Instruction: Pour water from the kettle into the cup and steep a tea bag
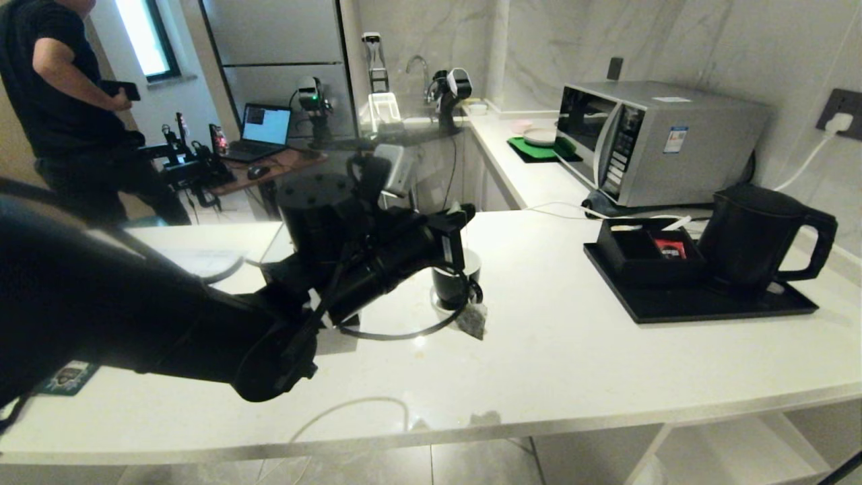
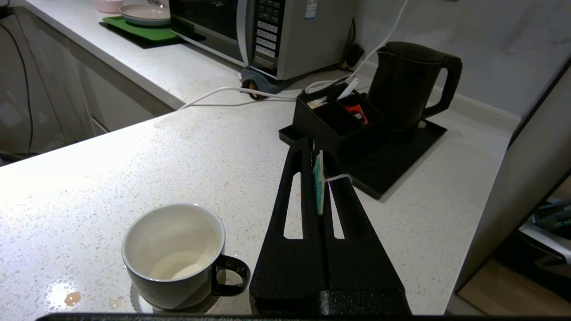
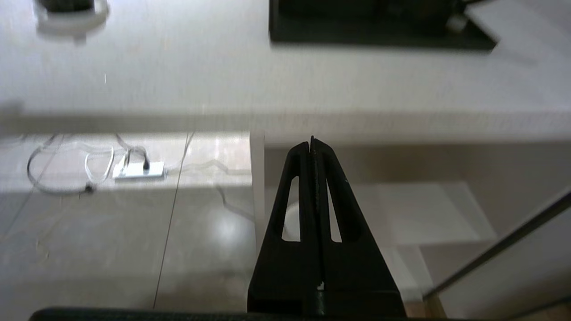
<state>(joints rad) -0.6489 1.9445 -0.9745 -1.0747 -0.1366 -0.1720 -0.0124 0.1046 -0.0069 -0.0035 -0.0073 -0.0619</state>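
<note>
Head view: left gripper (image 1: 458,225) at frame centre, above the cup (image 1: 452,286); tea bag (image 1: 473,320) hangs by its string beside the cup, low over the white tabletop (image 1: 572,357). Kettle (image 1: 754,236) on a black tray (image 1: 707,306), right of frame.

Left wrist view: fingers (image 2: 296,187) pressed together, clamped on the tea bag's tag (image 2: 317,183). Cup lower left, white inside; kettle upper right.

Right wrist view: right gripper (image 3: 312,147) with fingers together, holding nothing, below the tabletop edge, floor (image 3: 111,249) at lower left.
</note>
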